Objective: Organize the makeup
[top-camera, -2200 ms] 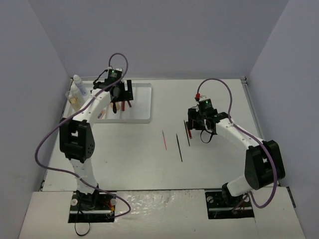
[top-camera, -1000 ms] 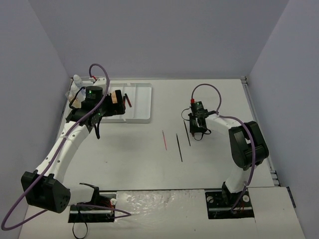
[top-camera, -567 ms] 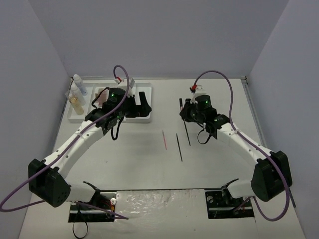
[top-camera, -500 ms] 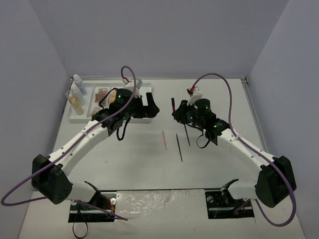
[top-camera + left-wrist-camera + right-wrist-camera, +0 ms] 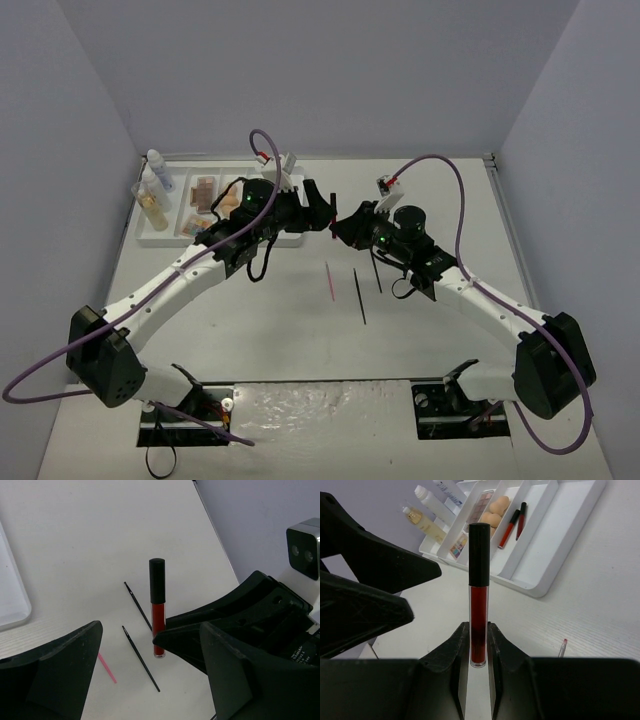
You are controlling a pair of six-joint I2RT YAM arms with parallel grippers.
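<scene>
My right gripper (image 5: 343, 226) is shut on a red lip gloss tube (image 5: 333, 214) with a black cap and holds it upright above the table's middle. In the right wrist view the tube (image 5: 479, 595) stands between my gripper's (image 5: 478, 647) two fingers. My left gripper (image 5: 315, 212) is open, its jaws wide on either side of the tube and apart from it. It shows in the left wrist view (image 5: 150, 675) just short of the tube (image 5: 157, 610). A pink pencil (image 5: 330, 282) and two black pencils (image 5: 359, 296) lie on the table below.
The white ridged tray (image 5: 560, 540) at the back left holds eyeshadow palettes (image 5: 482, 512), peach sponges (image 5: 495, 511) and two red tubes (image 5: 512, 522). A white bottle (image 5: 155, 165) and a tan-filled tube (image 5: 150, 205) stand at its left end. Grey walls enclose the table.
My right gripper has carried the red tube left and up from the pencils. My left gripper has swung right from the tray, open, and now faces the tube.
</scene>
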